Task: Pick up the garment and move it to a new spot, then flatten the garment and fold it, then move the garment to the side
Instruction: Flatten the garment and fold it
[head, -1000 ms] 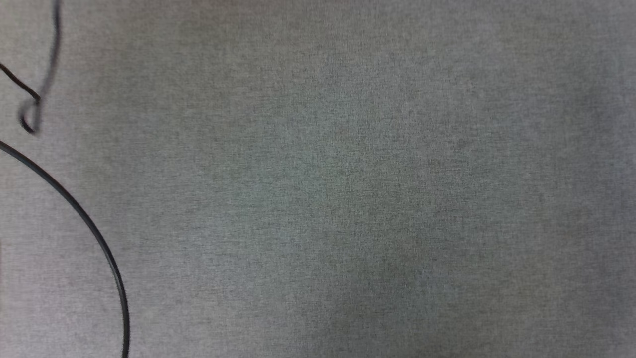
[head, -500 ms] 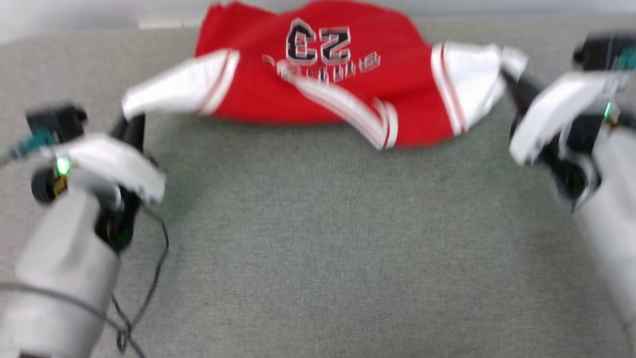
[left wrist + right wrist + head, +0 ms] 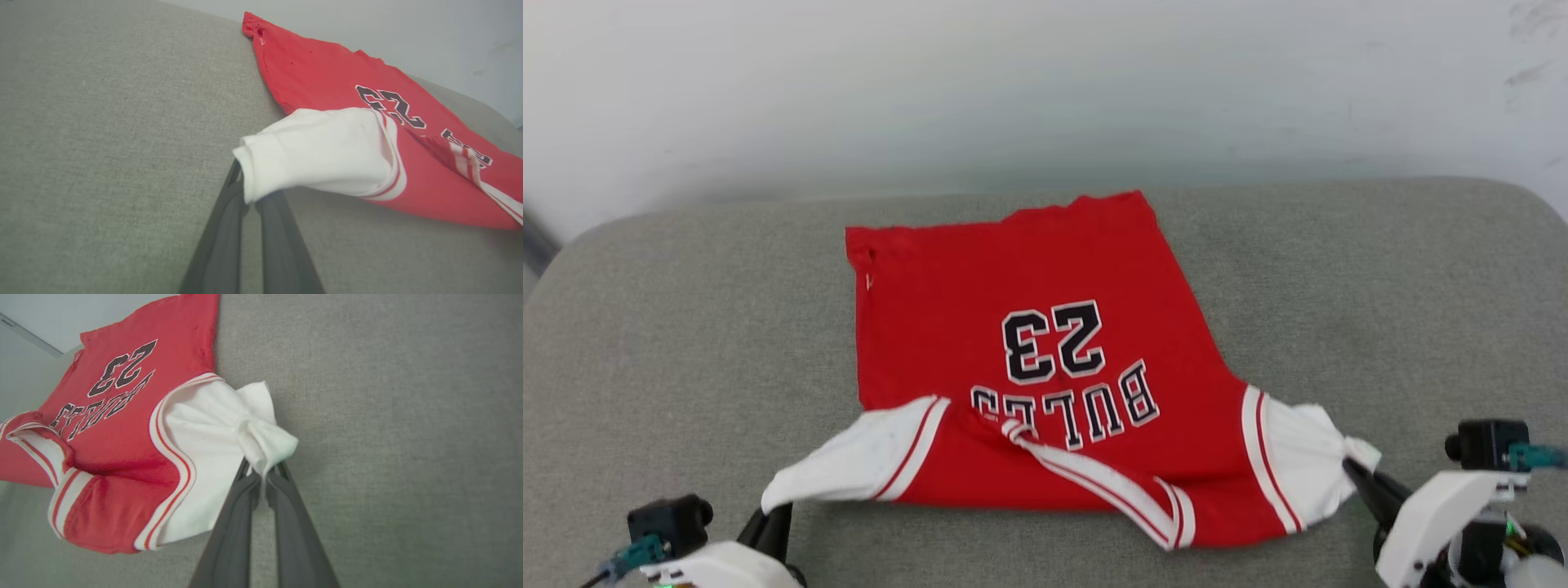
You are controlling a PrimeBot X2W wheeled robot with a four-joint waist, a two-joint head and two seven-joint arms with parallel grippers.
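Head view shows you the garment (image 3: 1029,359) lying on the grey cushion (image 3: 686,327) straight ahead, hem farthest (collar nearest you), each white sleeve pinched by the left gripper (image 3: 770,514) and right gripper (image 3: 1352,469), both equally near.

I see the garment (image 3: 1029,367) lying on the cushion (image 3: 686,327), with the left gripper (image 3: 772,514) at its near-left sleeve and the right gripper (image 3: 1349,465) at its near-right.

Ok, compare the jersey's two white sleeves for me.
The left sleeve is drawn out long and fairly smooth; the right sleeve is short and bunched. The left sleeve's end drapes over the tips of the left claw; the right sleeve's end is twisted into a wad poking past the right claw. Both are white with red-striped trim, each pinched by a shut claw.
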